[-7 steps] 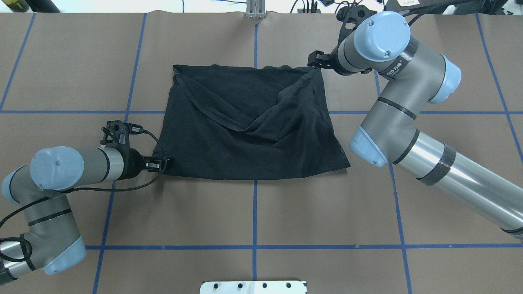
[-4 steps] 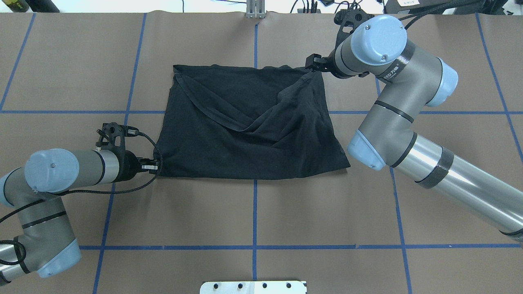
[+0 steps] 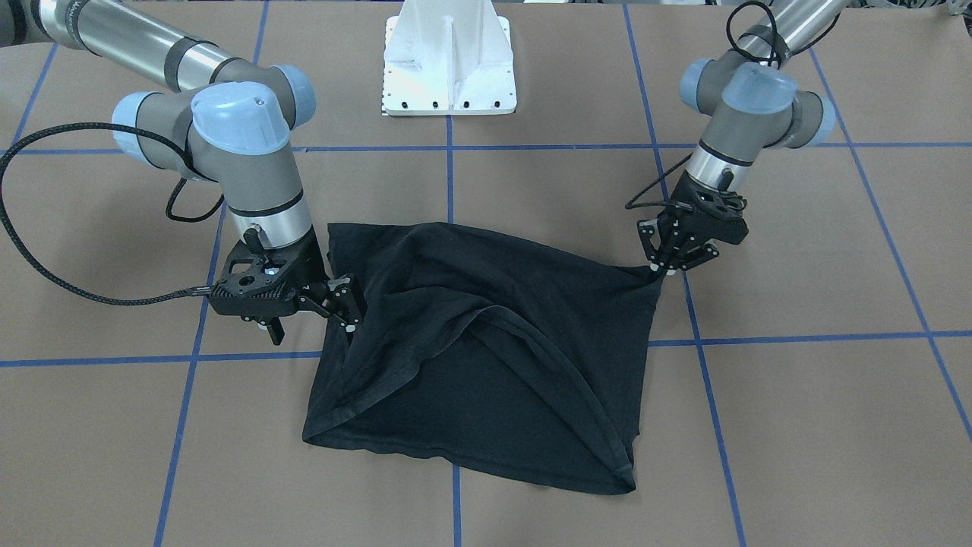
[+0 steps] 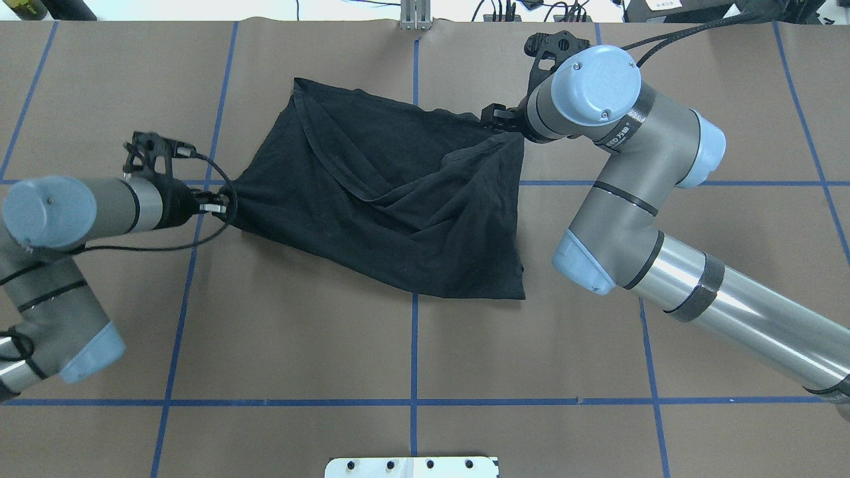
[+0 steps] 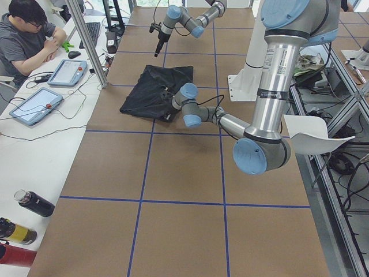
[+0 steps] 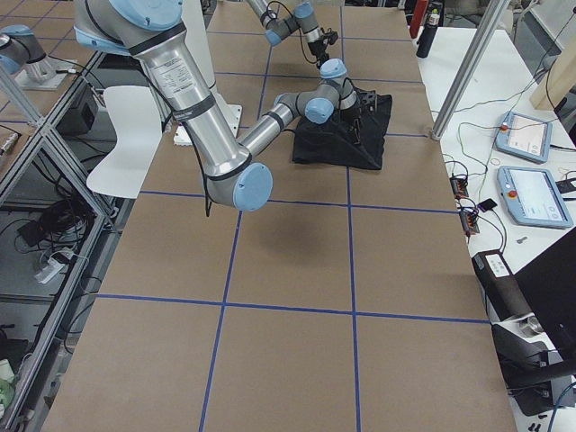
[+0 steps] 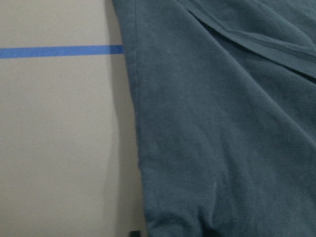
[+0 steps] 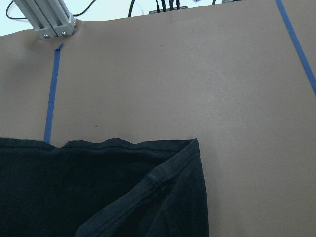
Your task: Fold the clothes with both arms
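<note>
The black T-shirt (image 4: 398, 199) lies crumpled and skewed on the brown table, with a diagonal hem fold across it; no print or logo shows. My left gripper (image 4: 222, 202) is shut on the shirt's left corner, which is pulled taut; it is on the right in the front view (image 3: 664, 270). My right gripper (image 4: 497, 123) is open above the shirt's far right corner and is on the left in the front view (image 3: 345, 304). The left wrist view shows the shirt's edge (image 7: 222, 123) over the table. The right wrist view shows a folded corner (image 8: 123, 192).
The white pedestal base (image 3: 449, 68) stands at the robot's side of the table. Blue tape lines (image 4: 414, 345) grid the brown table cover. An aluminium post (image 4: 415, 16) stands at the far edge. An operator (image 5: 26, 34) sits at a side desk with tablets.
My left gripper has moved left and toward the far edge, dragging its corner so the shirt is skewed. My right gripper has shifted slightly left.
</note>
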You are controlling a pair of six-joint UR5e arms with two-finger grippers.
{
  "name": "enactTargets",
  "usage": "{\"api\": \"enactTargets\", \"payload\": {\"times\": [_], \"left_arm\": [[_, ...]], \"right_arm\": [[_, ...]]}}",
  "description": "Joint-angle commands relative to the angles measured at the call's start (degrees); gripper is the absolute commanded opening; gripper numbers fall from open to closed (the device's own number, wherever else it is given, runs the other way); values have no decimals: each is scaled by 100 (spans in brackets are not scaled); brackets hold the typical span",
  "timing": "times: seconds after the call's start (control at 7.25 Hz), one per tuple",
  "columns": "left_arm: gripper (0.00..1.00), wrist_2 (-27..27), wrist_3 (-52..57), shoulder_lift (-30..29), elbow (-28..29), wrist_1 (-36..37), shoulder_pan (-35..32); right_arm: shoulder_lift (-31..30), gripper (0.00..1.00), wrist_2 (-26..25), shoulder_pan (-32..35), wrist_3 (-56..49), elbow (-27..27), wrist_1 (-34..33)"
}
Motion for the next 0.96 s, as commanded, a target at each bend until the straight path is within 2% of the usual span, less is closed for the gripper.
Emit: {"api": "enactTargets", "payload": {"times": [0.0, 0.28, 0.55, 0.69, 0.83], "left_arm": [[0, 4, 537, -1441, 1813, -20, -809], [0, 22, 1361, -2508, 3355, -29, -1337], [0, 4, 1498, -3781, 4726, -29, -1453], [91, -13, 1498, -3734, 4732, -186, -1471], [100, -31, 1498, -3133, 4263, -657, -1471]], "right_arm": [[11, 100, -82, -101, 104, 50, 0], [37, 100, -91, -171, 253, 111, 0], [37, 100, -231, -302, 307, 173, 0], [46, 100, -232, -320, 307, 164, 0], [63, 100, -240, -347, 307, 155, 0]]}}
